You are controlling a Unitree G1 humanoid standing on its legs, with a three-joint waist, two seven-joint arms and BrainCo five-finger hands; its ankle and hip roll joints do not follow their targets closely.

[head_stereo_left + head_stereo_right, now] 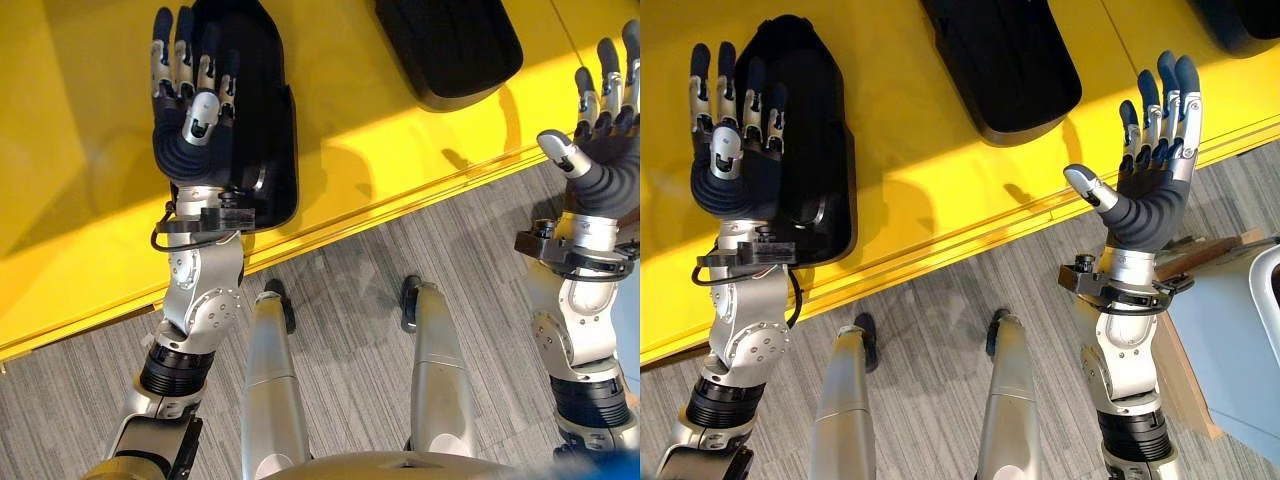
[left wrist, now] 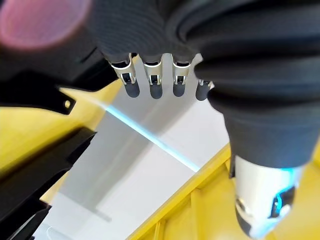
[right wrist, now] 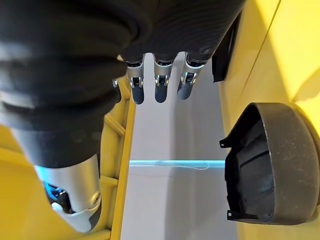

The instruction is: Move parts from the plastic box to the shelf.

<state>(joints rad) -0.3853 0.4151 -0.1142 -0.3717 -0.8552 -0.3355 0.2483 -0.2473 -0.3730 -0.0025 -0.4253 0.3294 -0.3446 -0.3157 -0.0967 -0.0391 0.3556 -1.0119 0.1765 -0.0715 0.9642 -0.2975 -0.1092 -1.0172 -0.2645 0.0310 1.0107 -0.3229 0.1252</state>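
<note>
A long black moulded part (image 1: 262, 120) lies on the yellow shelf (image 1: 380, 160) near its front edge. My left hand (image 1: 190, 110) is over this part's left side, palm up, fingers straight, holding nothing. Whether it touches the part I cannot tell. Further back on the shelf is a second black part (image 1: 1005, 60), and a third one (image 1: 1240, 18) shows at the far right. My right hand (image 1: 1155, 175) is open and empty at the shelf's front edge, right of the second part. In the right wrist view, a rounded black part (image 3: 270, 165) lies past the straight fingers (image 3: 160, 87).
Grey carpet floor (image 1: 340, 270) runs in front of the shelf. At the right stands a pale blue-grey surface (image 1: 1230, 340) with a wooden edge (image 1: 1185, 385), and a white rim (image 1: 1268, 290) on it. The left wrist view shows black part edges (image 2: 40, 165) past the left fingers (image 2: 155, 85).
</note>
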